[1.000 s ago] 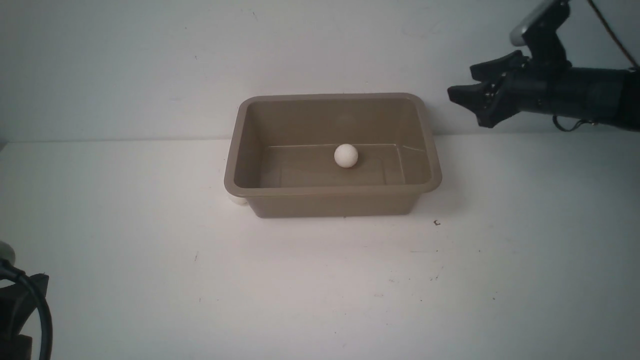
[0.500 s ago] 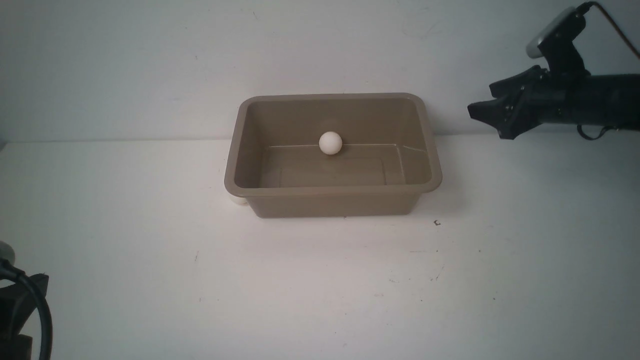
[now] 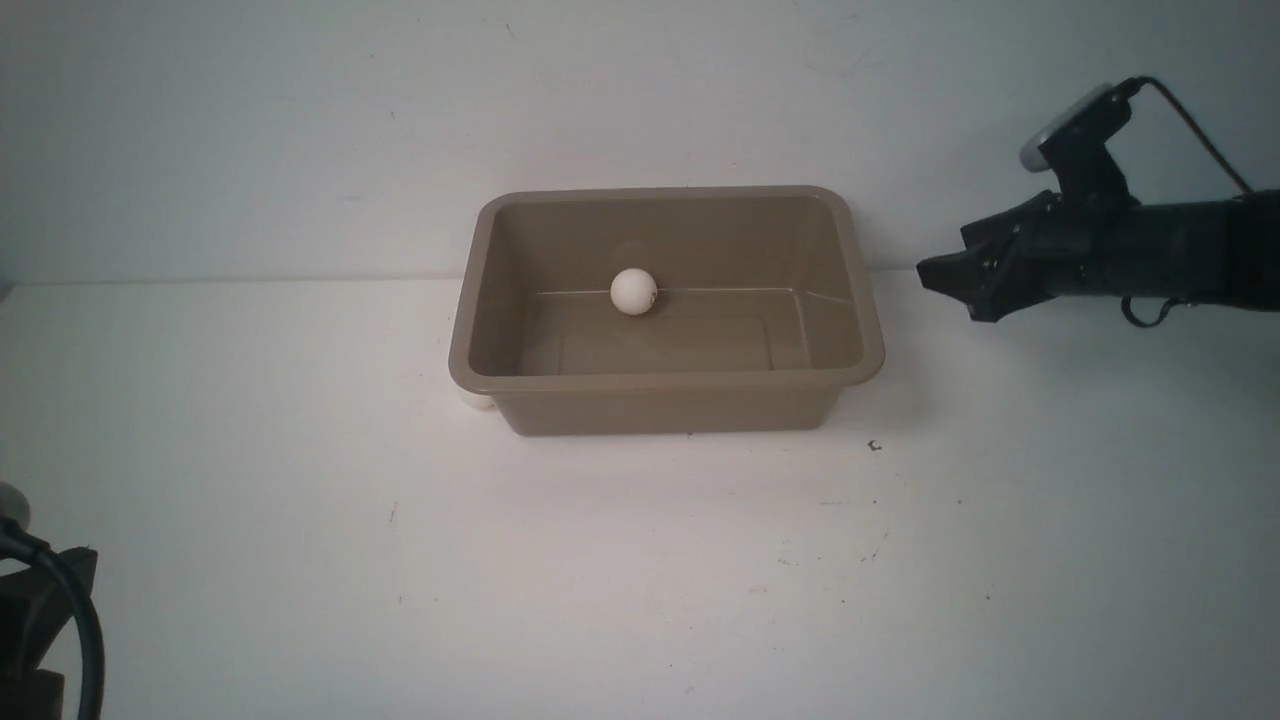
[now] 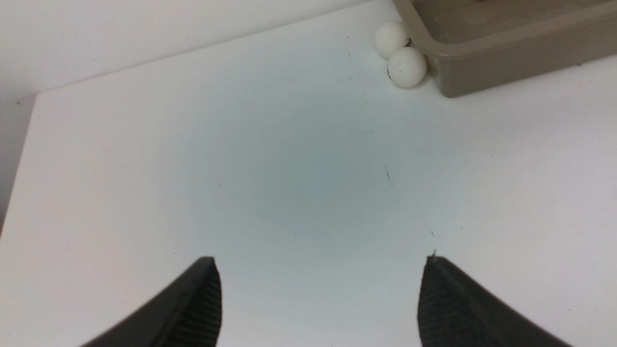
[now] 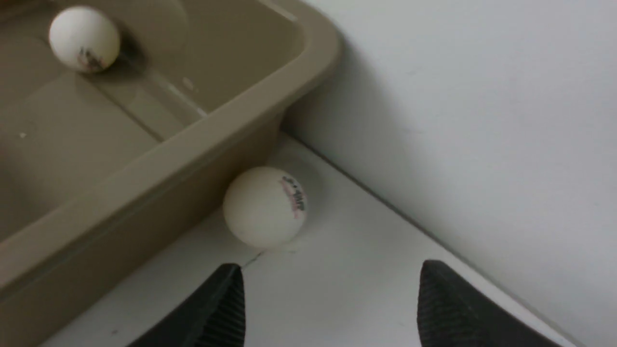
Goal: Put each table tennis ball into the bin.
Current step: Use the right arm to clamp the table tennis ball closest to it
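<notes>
The taupe bin (image 3: 665, 381) stands mid-table near the back wall. One white ball (image 3: 634, 292) lies inside it at the far wall; it also shows in the right wrist view (image 5: 84, 39). Two balls (image 4: 406, 67) (image 4: 391, 38) rest on the table against the bin's left side; only a sliver of one (image 3: 476, 401) shows in the front view. A fourth ball (image 5: 264, 206) lies outside the bin's right far corner by the wall. My right gripper (image 3: 945, 280) (image 5: 330, 282) is open and empty, just short of that ball. My left gripper (image 4: 320, 274) is open and empty, far from the balls.
The white back wall (image 3: 300, 150) rises right behind the bin. The bin's rim (image 5: 202, 130) overhangs the ball at the corner. My left gripper's wrist shows at the front left of the white table (image 3: 640, 560).
The ball inside the bin has rolled left along the far wall. My right gripper has come down and now points at the bin's right far corner.
</notes>
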You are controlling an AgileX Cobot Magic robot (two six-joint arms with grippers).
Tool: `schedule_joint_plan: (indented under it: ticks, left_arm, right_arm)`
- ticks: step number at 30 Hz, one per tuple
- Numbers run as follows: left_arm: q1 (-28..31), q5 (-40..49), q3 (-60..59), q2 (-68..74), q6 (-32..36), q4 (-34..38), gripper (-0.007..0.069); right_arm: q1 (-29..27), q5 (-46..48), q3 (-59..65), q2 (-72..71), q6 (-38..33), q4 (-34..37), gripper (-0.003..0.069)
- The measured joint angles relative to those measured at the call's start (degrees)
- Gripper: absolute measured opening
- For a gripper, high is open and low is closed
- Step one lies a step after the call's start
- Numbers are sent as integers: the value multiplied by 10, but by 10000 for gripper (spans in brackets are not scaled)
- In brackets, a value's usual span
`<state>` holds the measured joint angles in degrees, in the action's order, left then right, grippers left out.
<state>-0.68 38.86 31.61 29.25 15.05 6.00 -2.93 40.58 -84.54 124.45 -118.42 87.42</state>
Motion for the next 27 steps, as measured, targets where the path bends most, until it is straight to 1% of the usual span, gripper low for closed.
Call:
schedule_joint_plan:
  ticks: [7, 11, 16, 19, 23, 24, 25, 27]
  left_arm:
    - [0, 18, 0, 0, -1, 0, 490]
    - [0, 24, 0, 0, -2, 0, 490]
    - [0, 30, 0, 0, -2, 0, 490]
    - [0, 30, 0, 0, -2, 0, 490]
    - [0, 30, 0, 0, -2, 0, 490]
    - [0, 30, 0, 0, -2, 0, 490]
    - [0, 30, 0, 0, -2, 0, 490]
    - [0, 30, 0, 0, -2, 0, 490]
  right_arm:
    - [43, -74, 0, 2, -54, 6, 442]
    - [44, -89, 0, 2, -77, 26, 442]
    - [43, -91, 0, 2, -87, 43, 442]
    - [42, -71, 0, 2, -82, 48, 442]
    - [19, 13, 0, 2, -34, 52, 442]
    - [18, 17, 0, 2, -32, 52, 442]
    - [2, 47, 0, 2, -11, 52, 442]
    - [-26, 74, 0, -4, 13, 48, 442]
